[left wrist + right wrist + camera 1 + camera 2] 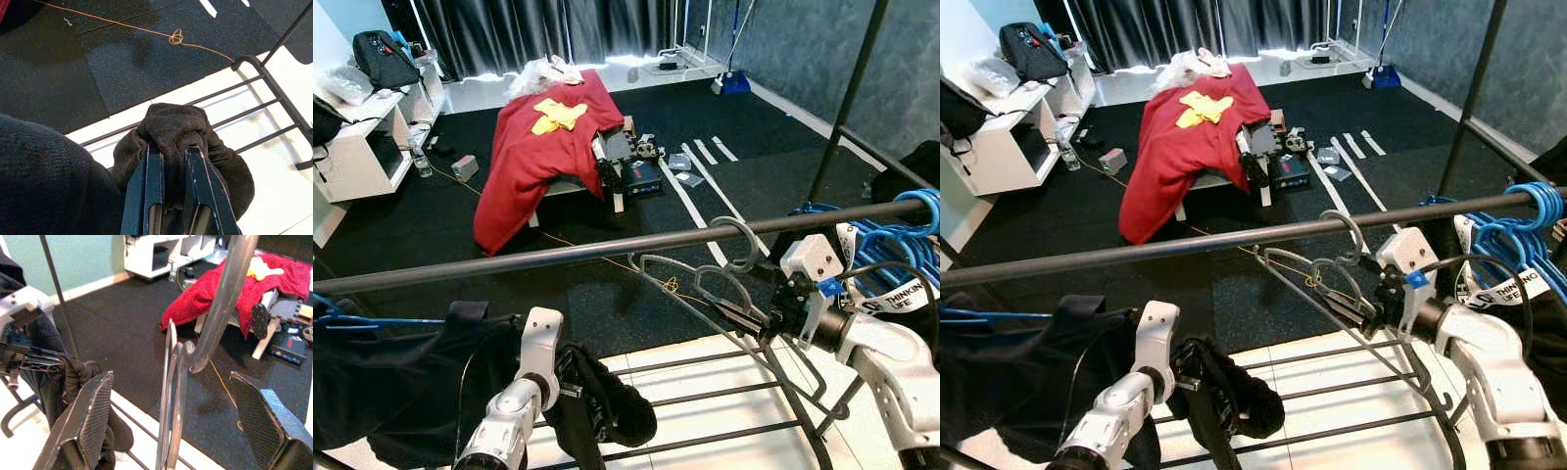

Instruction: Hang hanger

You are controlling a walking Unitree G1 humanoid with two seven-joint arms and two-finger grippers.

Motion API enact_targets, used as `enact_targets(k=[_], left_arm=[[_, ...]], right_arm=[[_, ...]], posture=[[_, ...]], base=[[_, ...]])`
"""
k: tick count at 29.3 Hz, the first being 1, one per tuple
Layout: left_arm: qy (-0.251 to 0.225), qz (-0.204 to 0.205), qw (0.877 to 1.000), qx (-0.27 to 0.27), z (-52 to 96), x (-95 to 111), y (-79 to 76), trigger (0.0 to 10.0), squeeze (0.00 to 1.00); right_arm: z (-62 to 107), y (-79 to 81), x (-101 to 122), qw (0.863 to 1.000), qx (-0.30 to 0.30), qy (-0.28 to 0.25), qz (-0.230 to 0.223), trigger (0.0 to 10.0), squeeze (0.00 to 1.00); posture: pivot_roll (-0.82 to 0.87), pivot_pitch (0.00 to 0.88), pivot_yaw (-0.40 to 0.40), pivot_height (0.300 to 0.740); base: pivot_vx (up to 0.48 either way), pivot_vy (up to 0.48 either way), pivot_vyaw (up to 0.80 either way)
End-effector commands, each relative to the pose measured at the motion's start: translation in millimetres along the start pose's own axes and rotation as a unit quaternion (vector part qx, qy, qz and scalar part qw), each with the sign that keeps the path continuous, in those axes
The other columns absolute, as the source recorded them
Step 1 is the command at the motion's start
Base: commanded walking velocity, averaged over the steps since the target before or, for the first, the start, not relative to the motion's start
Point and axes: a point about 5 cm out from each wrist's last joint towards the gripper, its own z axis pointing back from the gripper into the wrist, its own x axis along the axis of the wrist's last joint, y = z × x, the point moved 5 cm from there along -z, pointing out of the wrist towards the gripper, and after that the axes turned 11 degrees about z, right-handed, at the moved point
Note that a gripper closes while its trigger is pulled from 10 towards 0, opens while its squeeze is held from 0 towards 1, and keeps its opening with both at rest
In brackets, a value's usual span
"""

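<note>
Gripping a wad of black cloth (176, 142), the left gripper (172, 161) is sitting down low at the near left, its two black fingers pinched tight on the fabric just above the white floor and the bottom bars of the clothes rack (724, 392). That cloth is running off to the left into a dark garment (391, 382) that is draping on a blue hanger (372, 320) at the left end of the rail (558, 255).

Over on the right, the right gripper (171, 426) is reaching in toward the rail with its fingers spread wide, and the grey wire hanger (1317, 269) is standing in the gap between the two pads without either pad touching it, as far as the wrist view is showing. Its hook is curling over the rail, so the hanger is hanging there on the bar, just left of a bunch of blue hangers (901, 235) crowding the right end. A white tag (901, 296) is dangling under those blue ones, and "THINKIN" and "LIFE" is all I'm managing to read off it.

Further out, black flooring is spreading across the room with an orange cord (176, 37) lying knotted on it. A red blanket (533, 147) with a yellow cloth (558, 115) on top is covering a low bench, white tape strips (705, 157) are lying to its right, and a white shelf unit (357, 147) is standing at the far left with a black backpack (382, 57) on it. Dark curtains (538, 29) are hanging along the far wall.
</note>
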Motion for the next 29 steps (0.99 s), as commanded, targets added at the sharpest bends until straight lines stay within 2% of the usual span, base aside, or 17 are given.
enact_targets(k=[1,2,3,5,6,7,9,10,11,22,23,24,25,29], left_arm=[[-0.018,-0.007,1.0,0.003,1.6,8.0,3.1,10.0,0.0],[-0.018,-0.007,1.0,0.003,1.6,8.0,3.1,10.0,0.0],[-0.017,-0.009,1.0,0.004,1.8,7.5,3.2,10.0,0.0],[-0.017,-0.009,1.0,0.004,1.8,7.5,3.2,10.0,0.0],[-0.016,-0.01,1.0,0.004,2.1,7.0,3.5,10.0,0.0],[-0.015,-0.01,1.0,0.004,2.4,6.5,3.9,10.0,0.0],[-0.015,-0.01,1.0,0.004,2.4,6.5,3.9,10.0,0.0],[-0.014,-0.011,1.0,0.005,2.7,6.0,4.1,10.0,0.0],[-0.013,-0.01,1.0,0.004,3.0,5.2,4.2,10.0,0.0],[-0.01,-0.012,1.0,0.003,3.1,4.3,4.0,10.0,0.0],[-0.01,-0.012,1.0,0.004,3.1,4.7,4.6,10.0,0.0],[-0.01,-0.012,1.0,0.004,3.1,4.7,4.6,10.0,0.0],[-0.01,-0.013,1.0,0.004,3.2,4.7,4.9,10.0,0.0],[-0.008,-0.013,1.0,0.003,3.5,3.4,4.2,10.0,0.0]], right_arm=[[-4.3,0.7,-4.3,1.0,0.012,0.017,-0.006,4.5,0.0],[-4.3,0.7,-4.3,1.0,0.012,0.017,-0.006,4.5,0.0],[-7.5,-1.0,-4.8,1.0,0.014,0.023,-0.011,0.7,0.0],[-7.5,-1.0,-4.8,1.0,0.014,0.023,-0.011,0.7,0.0],[-10.1,-1.2,-6.3,0.999,0.02,0.034,-0.013,0.4,0.0],[-12.1,-2.0,-7.6,0.999,0.026,0.046,-0.012,4.2,0.0],[-12.1,-2.0,-7.6,0.999,0.026,0.046,-0.012,4.2,0.0],[-13.9,-3.7,-7.9,0.998,0.028,0.06,-0.008,10.0,0.0],[-16.6,-8.1,-7.4,0.996,0.027,0.081,-0.002,10.0,0.0],[-20.7,-17.0,-9.4,0.993,0.015,0.116,0.004,10.0,0.0],[-20.7,-19.1,-10.2,0.992,0.011,0.124,0.001,5.3,0.0],[-20.7,-19.1,-10.2,0.992,0.011,0.124,0.001,5.3,0.0],[-20.5,-20.9,-10.9,0.991,0.008,0.131,-0.001,0.0,0.0],[-19.7,-22.0,-11.4,0.99,0.006,0.141,-0.002,0.0,0.0]], posture=[[-0.05,0.042,0.065,0.74],[-0.05,0.042,0.065,0.74],[-0.05,0.04,0.062,0.74],[-0.05,0.04,0.062,0.74],[-0.05,0.038,0.059,0.74],[-0.05,0.038,0.058,0.74],[-0.05,0.038,0.058,0.74],[-0.05,0.039,0.057,0.74],[-0.05,0.038,0.056,0.74],[-0.05,0.035,0.054,0.74],[-0.05,0.038,0.054,0.74],[-0.05,0.038,0.054,0.74],[-0.05,0.037,0.054,0.74],[-0.05,0.034,0.054,0.74]], base=[[0.0,0.0,0.0],[0.0,0.0,0.0],[0.0,0.0,0.0],[0.0,0.0,0.0],[0.0,0.0,0.0],[0.0,0.0,0.0],[0.0,0.0,0.0],[0.0,0.0,0.0],[0.0,0.0,0.0],[0.0,0.0,0.0],[0.0,0.0,0.0],[0.0,0.0,0.0],[0.0,0.0,0.0],[0.0,0.0,0.0]])
